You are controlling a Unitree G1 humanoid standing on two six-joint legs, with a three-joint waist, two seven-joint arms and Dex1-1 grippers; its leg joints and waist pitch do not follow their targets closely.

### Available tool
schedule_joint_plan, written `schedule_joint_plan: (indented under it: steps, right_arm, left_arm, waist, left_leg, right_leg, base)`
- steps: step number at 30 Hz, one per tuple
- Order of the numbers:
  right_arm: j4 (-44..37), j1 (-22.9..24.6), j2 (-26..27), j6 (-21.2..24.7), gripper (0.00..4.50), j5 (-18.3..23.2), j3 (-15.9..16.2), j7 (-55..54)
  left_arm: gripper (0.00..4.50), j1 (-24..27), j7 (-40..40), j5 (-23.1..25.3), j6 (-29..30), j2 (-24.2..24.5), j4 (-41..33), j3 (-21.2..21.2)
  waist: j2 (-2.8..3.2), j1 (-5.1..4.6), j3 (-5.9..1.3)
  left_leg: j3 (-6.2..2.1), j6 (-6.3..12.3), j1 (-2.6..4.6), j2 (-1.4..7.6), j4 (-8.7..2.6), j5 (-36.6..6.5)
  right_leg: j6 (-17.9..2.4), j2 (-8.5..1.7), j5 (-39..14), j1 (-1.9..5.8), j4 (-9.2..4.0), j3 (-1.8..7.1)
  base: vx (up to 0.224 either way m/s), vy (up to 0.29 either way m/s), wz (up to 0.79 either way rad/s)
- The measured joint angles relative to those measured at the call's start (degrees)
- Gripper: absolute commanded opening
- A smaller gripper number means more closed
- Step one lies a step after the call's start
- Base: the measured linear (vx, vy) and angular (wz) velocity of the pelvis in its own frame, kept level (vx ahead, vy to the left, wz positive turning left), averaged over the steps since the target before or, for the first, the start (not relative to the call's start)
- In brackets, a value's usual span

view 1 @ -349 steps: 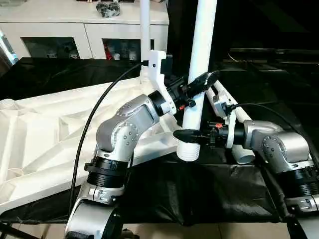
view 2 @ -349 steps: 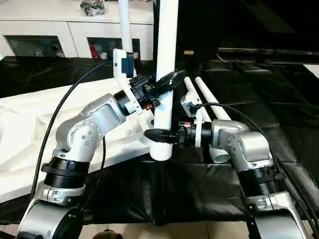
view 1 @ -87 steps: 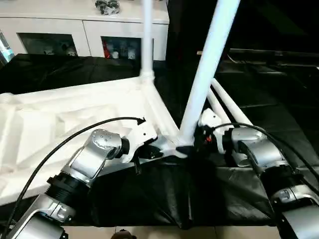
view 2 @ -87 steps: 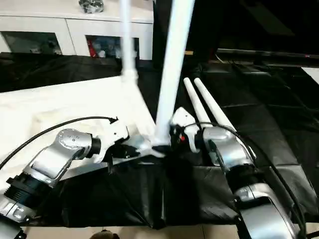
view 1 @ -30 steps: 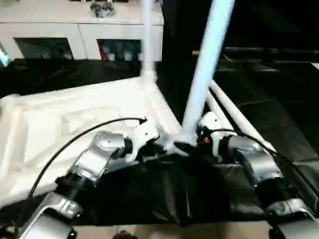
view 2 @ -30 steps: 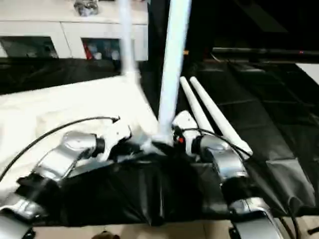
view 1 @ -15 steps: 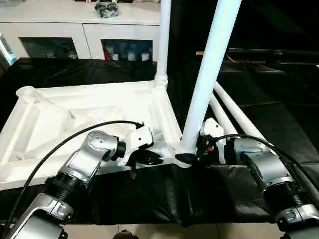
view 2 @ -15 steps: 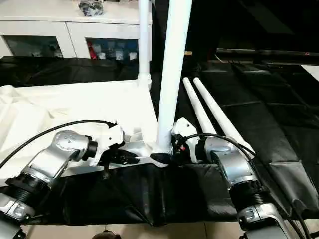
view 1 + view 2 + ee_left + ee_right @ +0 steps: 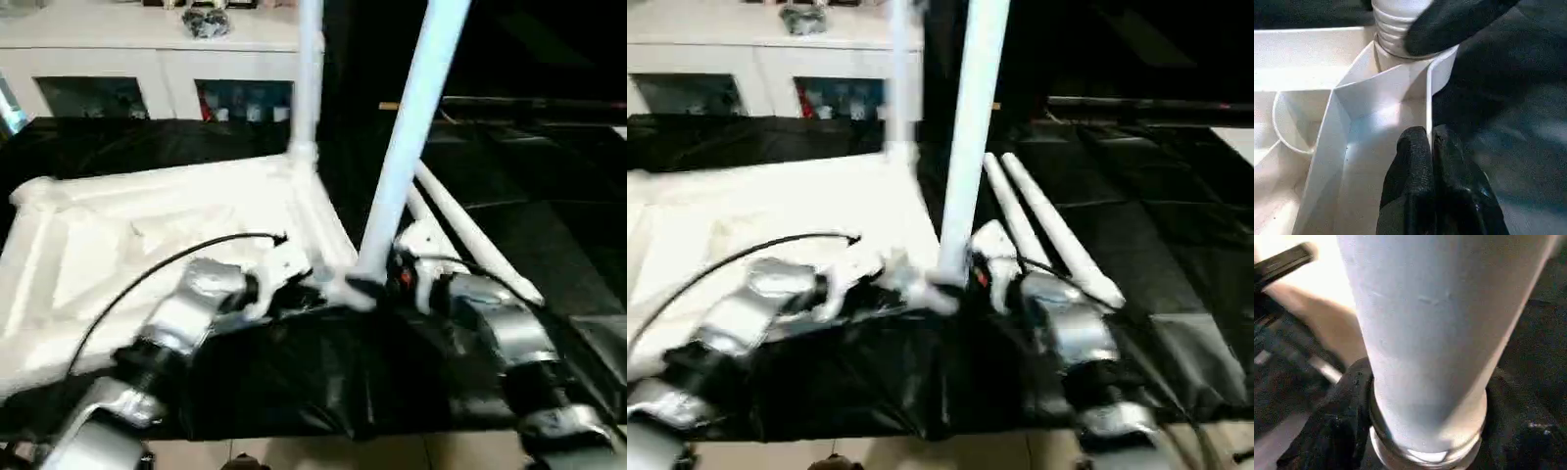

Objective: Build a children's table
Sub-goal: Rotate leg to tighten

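At the near right corner of the table top (image 9: 147,235), which lies underside-up on the black-draped counter (image 9: 549,245), one leg (image 9: 407,157) stands in the corner socket, leaning slightly away from the top. A second leg (image 9: 307,88) stands upright at the far corner on the same side. Two spare legs (image 9: 1043,230) lie on the cloth just beyond the socket, right of the top.

Risks, as judged:
- Leg not square to socket; threaded foot shows above the socket in left wrist view. If driven on at this lean, likely cross-thread or jam.
- Right tool (image 9: 1359,396) flanks leg base, one finger seen against it; firm clamp vs. loose contact – cannot tell. Loose hold → leg tips or slips.
- Left tool (image 9: 1431,142) pinched together on the thin rim wall near the socket. Narrow bite; if it slides off, top may shift under turning load.

Surroundings: black cloth wrinkled; white cabinet (image 9: 147,59) w/ shelf openings behind the top.
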Motion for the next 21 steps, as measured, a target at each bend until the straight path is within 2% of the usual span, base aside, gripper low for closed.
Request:
schedule_joint_plan:
  steps: [2, 7, 8, 9, 10, 13, 14, 18, 21]
  right_arm:
    - [2.8, -1.8, 2.6, -0.7, 2.72, -1.0, -1.3, -6.6]
    - [6.9, -4.1, 6.2, -2.4, 2.72, -1.5, -3.5, -14.4]
    - [7.4, -4.3, 6.3, -2.9, 3.07, -1.5, -3.8, -14.6]
    - [7.6, -4.3, 6.4, -3.2, 3.07, -1.4, -4.1, -14.5]
    - [7.6, -4.3, 6.5, -3.2, 3.45, -1.1, -4.3, -14.5]
    - [7.6, -4.3, 6.6, -3.6, 3.50, -0.3, -4.6, -13.3]
    - [7.7, -4.3, 6.4, -4.3, 3.76, -0.5, -4.5, -12.8]
    - [6.9, -3.6, 4.6, -5.2, 3.76, -1.0, -3.2, -7.8]
    - [3.9, -1.7, 1.2, -5.3, 3.76, -1.1, -1.2, -1.8]
  left_arm:
    - [0.00, -1.1, 4.0, 0.4, 1.8, -2.0, 1.0, 0.3]
    - [0.00, -1.5, 8.8, 1.7, 3.3, -4.5, 1.8, 1.4]
    - [0.00, -1.6, 9.2, 1.9, 3.2, -4.7, 1.8, 1.4]
    - [0.00, -1.6, 9.2, 1.9, 3.2, -4.8, 1.8, 1.4]
    - [0.00, -1.6, 9.2, 1.9, 3.2, -4.8, 1.7, 1.4]
    - [0.00, -1.6, 9.1, 1.9, 3.2, -4.8, 1.6, 1.4]
    - [0.00, -1.5, 8.6, 1.9, 3.2, -4.6, 1.2, 1.3]
    - [0.00, -0.9, 6.5, 1.9, 3.1, -3.6, 0.0, 1.3]
    - [0.00, -0.4, 3.2, 1.2, 2.5, -2.3, -1.0, 0.9]
  waist:
    - [0.03, -0.77, 0.01]
    - [0.14, -1.10, -0.04]
    - [0.14, -1.08, -0.04]
    - [0.14, -1.06, -0.04]
    - [0.15, -1.03, -0.05]
    - [0.17, -1.01, -0.06]
    - [0.17, -1.00, -0.06]
    - [0.17, -1.01, -0.06]
    - [0.17, -0.91, -0.06]
  left_leg:
    - [-0.02, 0.00, -0.02, 0.00, -0.02, 0.0]
    - [-0.03, 0.00, -0.01, -0.01, -0.06, 0.0]
    - [-0.03, 0.00, -0.02, -0.01, -0.07, 0.0]
    - [-0.03, 0.00, -0.02, -0.01, -0.07, 0.0]
    - [-0.03, 0.00, -0.02, -0.02, -0.08, 0.0]
    - [-0.03, 0.00, -0.02, -0.02, -0.13, 0.0]
    - [-0.02, 0.00, -0.05, -0.02, -0.15, 0.0]
    - [-0.02, 0.00, -0.16, -0.02, -0.17, 0.0]
    - [-0.02, 0.00, -0.22, -0.02, -0.17, 0.0]
  right_leg:
    - [0.0, -0.01, 0.0, -0.03, -0.05, -0.04]
    - [0.0, -0.01, 0.0, -0.01, -0.07, -0.04]
    - [0.0, -0.01, 0.0, -0.01, -0.07, -0.03]
    - [0.0, 0.00, 0.0, -0.01, -0.07, -0.03]
    - [0.0, 0.00, 0.0, -0.01, -0.07, -0.03]
    - [0.0, 0.00, 0.0, -0.02, -0.07, -0.02]
    - [0.0, 0.00, 0.0, -0.06, -0.06, -0.02]
    - [0.0, 0.00, 0.0, -0.15, -0.06, -0.03]
    - [0.0, 0.00, 0.0, -0.17, -0.06, -0.03]
  base:
    - [0.000, 0.000, 0.00]
    - [0.000, 0.000, 0.00]
    - [0.000, 0.000, 0.00]
    - [0.000, 0.000, 0.00]
    - [0.000, 0.000, 0.00]
    - [0.000, 0.000, 0.00]
    - [0.000, 0.000, 0.00]
    - [0.000, 0.000, 0.00]
    - [0.000, 0.000, 0.00]
